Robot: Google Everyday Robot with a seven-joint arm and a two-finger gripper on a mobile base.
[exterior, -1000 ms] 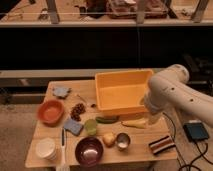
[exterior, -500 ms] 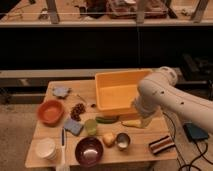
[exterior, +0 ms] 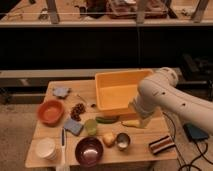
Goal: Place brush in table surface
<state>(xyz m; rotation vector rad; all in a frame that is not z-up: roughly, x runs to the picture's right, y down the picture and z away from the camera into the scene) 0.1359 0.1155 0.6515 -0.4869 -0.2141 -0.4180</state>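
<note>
The brush [exterior: 63, 141] lies on the table surface [exterior: 145, 137] near its front left, between a white cup [exterior: 46, 148] and a purple bowl [exterior: 89, 150]. It is slim, dark at the far end and whitish toward the front edge. My white arm reaches in from the right. My gripper [exterior: 136, 111] hangs at the front right corner of the yellow tub [exterior: 120, 90], far to the right of the brush, with nothing seen in it.
An orange bowl [exterior: 50, 111], pine cone [exterior: 78, 109], blue sponge [exterior: 73, 126], green cup [exterior: 90, 126], green vegetable [exterior: 106, 119], yellow fruit [exterior: 132, 123], metal cup [exterior: 122, 141] and striped item [exterior: 161, 144] crowd the table. A dark railing runs behind.
My arm has moved slightly left, keeping the gripper at the tub's front right corner. The brush has not moved.
</note>
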